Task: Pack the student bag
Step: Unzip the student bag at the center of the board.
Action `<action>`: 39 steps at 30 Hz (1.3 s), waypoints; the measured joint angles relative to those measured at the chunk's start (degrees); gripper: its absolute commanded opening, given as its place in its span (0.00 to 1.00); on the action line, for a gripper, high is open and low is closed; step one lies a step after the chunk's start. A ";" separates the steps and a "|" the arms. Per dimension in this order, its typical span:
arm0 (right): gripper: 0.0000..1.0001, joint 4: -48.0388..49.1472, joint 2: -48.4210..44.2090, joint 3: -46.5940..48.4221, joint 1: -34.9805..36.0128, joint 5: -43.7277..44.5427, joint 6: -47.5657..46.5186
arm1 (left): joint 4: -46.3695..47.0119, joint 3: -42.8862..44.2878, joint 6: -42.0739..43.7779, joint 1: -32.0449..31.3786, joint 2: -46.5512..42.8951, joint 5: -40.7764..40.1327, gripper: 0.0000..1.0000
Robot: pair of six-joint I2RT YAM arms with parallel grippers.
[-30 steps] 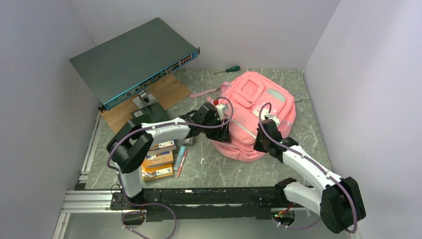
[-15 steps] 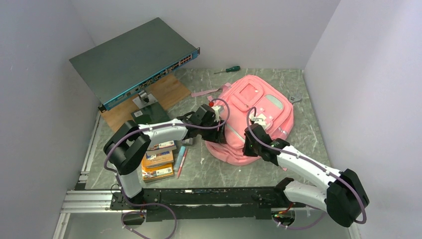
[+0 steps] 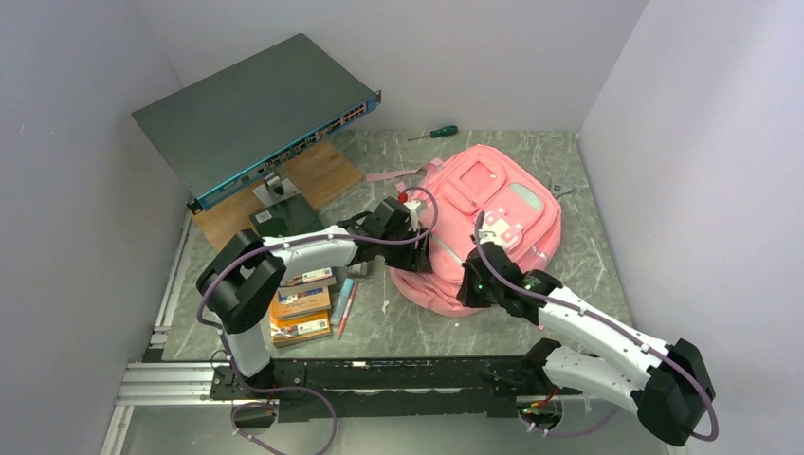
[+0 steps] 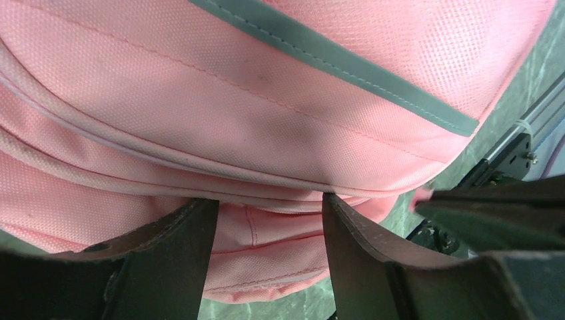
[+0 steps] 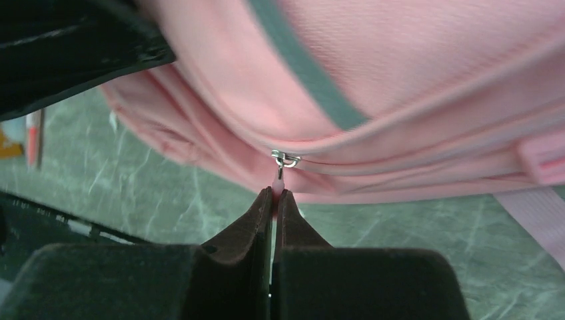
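Note:
The student bag (image 3: 493, 204), pink with grey trim, lies flat at the middle of the table. My left gripper (image 3: 420, 254) is at its left edge. In the left wrist view the left gripper (image 4: 263, 213) has its jaws set apart, with both fingertips against the bag's side. My right gripper (image 3: 471, 284) is at the bag's near edge. In the right wrist view the right gripper (image 5: 274, 193) is shut on the pale zipper pull (image 5: 278, 179), which hangs from a metal slider (image 5: 285, 159).
A tilted grey network switch (image 3: 256, 114) stands at the back left over a wooden board (image 3: 318, 175). A green-handled screwdriver (image 3: 434, 133) lies behind the bag. Stacked boxes (image 3: 301, 308) and pens (image 3: 344, 303) lie near the left arm. Walls close in on both sides.
My right gripper has moved left along the bag's near edge with the zipper pull in it. The bag has shifted and turned slightly. The left gripper has stayed at the bag's left edge.

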 measured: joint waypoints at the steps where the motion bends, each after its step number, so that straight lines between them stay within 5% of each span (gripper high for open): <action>1: 0.00 -0.09 0.33 0.20 1.27 -0.68 -0.09 | -0.04 0.37 -0.17 -0.07 0.02 0.15 0.63; 6: 0.00 3.06 0.83 0.61 4.20 -5.09 -1.14 | -1.33 1.49 -1.01 -0.72 0.04 1.05 0.63; 10: 0.01 5.62 0.79 0.57 4.11 -6.14 0.37 | -0.37 1.44 -2.14 -0.57 0.04 1.29 0.72; 15: 0.23 6.67 2.84 1.42 2.12 -6.62 1.25 | 4.39 -2.49 -3.04 -0.66 -2.73 1.25 0.90; 20: 0.45 5.55 0.48 2.58 0.81 -5.46 1.14 | 5.99 -6.21 -2.58 -1.20 -9.68 1.20 0.96; 24: 0.50 1.68 -7.17 2.58 -1.49 -2.69 3.56 | 6.93 -7.23 -1.51 -2.27 -13.57 0.98 1.00; 28: 0.51 0.22 -12.22 1.68 -10.84 -2.62 6.56 | 7.15 -7.10 -0.04 -5.86 -13.68 -0.48 0.98; 33: 0.50 0.66 -12.33 -2.29 -21.44 -8.26 8.37 | 4.24 -3.56 1.40 -12.20 -10.27 -5.49 0.83; 39: 0.50 3.48 -10.05 -7.17 -25.97 -14.43 10.62 | -0.44 2.78 1.77 -16.44 -3.50 -12.57 0.66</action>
